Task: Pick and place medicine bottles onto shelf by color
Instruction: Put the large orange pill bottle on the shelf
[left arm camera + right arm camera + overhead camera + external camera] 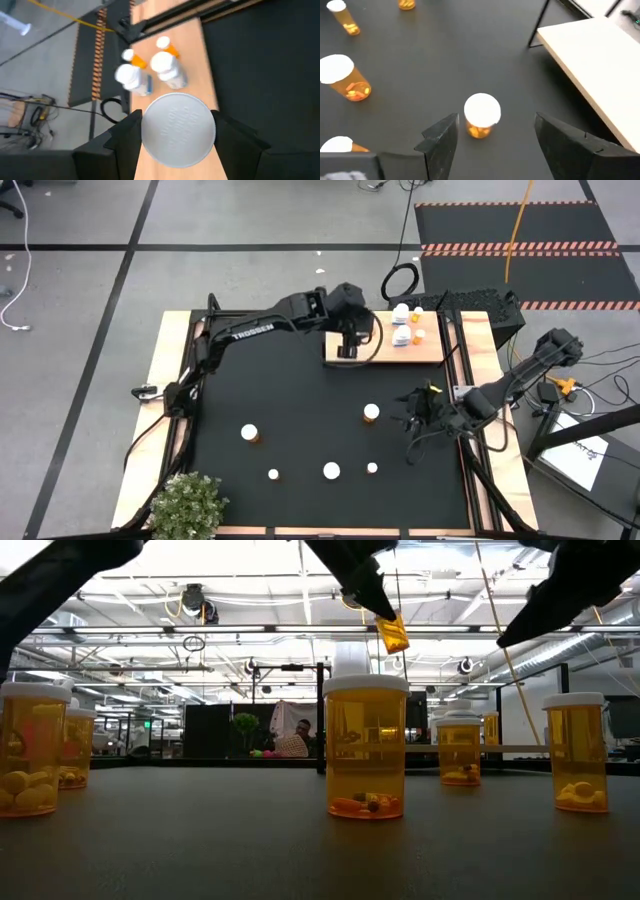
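My left gripper [350, 346] hangs over the left end of the light-wood shelf [432, 352], shut on a medicine bottle with a broad white cap [178, 129]; the cap hides its body. Several bottles, orange and white, stand on the shelf's far right part [407, 323]. My right gripper [410, 418] is open above the black mat. An orange bottle with a white cap [481, 114] stands on the mat just ahead of its fingers, untouched. Several more orange bottles stand on the mat's near part [331, 471]. My left gripper pinches the bottle between its two fingers [125, 137], one on each side just below the cap's rim [146, 131]. The fingers slant down toward the table's right side. The cap faces up; whether the base touches the shelf is hidden.
A potted plant [188, 502] stands at the mat's near left corner. The bottles on the mat's near part stand apart from one another [250, 433] [372, 468]. The low view shows them upright in a row [366, 748]. The shelf's near strip [206, 75] is bare wood.
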You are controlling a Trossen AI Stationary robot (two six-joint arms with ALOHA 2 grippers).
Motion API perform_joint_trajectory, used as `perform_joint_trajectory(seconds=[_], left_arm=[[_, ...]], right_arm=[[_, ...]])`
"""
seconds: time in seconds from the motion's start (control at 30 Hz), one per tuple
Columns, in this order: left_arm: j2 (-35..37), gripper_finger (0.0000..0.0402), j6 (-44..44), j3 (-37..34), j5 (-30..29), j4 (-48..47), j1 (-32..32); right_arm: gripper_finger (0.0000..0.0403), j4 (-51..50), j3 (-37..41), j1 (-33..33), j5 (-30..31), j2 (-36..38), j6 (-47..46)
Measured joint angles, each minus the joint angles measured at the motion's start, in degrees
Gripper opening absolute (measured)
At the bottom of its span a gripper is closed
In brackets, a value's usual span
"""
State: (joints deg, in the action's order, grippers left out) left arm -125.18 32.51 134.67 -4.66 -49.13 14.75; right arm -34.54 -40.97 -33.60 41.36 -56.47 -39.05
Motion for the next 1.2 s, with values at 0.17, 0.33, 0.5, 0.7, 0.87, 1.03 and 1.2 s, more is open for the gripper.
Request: perform_joint_trajectory(seconds=[0.17, 0.33, 0.5, 0.7, 0.87, 1.03, 1.2], left_arm=[[-0.1, 0.0216, -2.8, 0.0, 4.7, -1.5, 2.6], [-0.1, 0.0226, -2.9, 0.0, 8.3, -4.5, 2.9], [-0.1, 0.0215, -2.1, 0.0, 11.6, -5.6, 2.2], [-0.1, 0.0223, 0.1, 0.0, 13.7, -6.3, 0.5], [-0.1, 0.0230, 0.4, 0.0, 13.7, -6.6, -0.8], [-0.1, 0.0217, 0.4, 0.0, 13.7, -6.9, -2.3], [-0.1, 0.0220, 0.4, 0.0, 13.6, -7.0, -3.1]], right_arm=[[0.0253, -4.1, 0.0, -1.1, 4.0, 2.9, -2.3], [0.0253, -2.9, 0.0, -0.9, 11.7, 3.6, -0.1], [0.0253, 2.1, 0.0, 2.2, 22.6, 3.6, 9.8], [0.0256, 16.1, 0.0, 12.5, 15.4, 3.5, 27.0], [0.0266, 24.8, 0.0, 21.7, 2.3, 2.3, 34.5], [0.0278, 27.8, 0.0, 27.6, -5.6, -0.8, 35.8], [0.0279, 32.0, 0.0, 30.5, -5.6, -4.6, 39.5]])
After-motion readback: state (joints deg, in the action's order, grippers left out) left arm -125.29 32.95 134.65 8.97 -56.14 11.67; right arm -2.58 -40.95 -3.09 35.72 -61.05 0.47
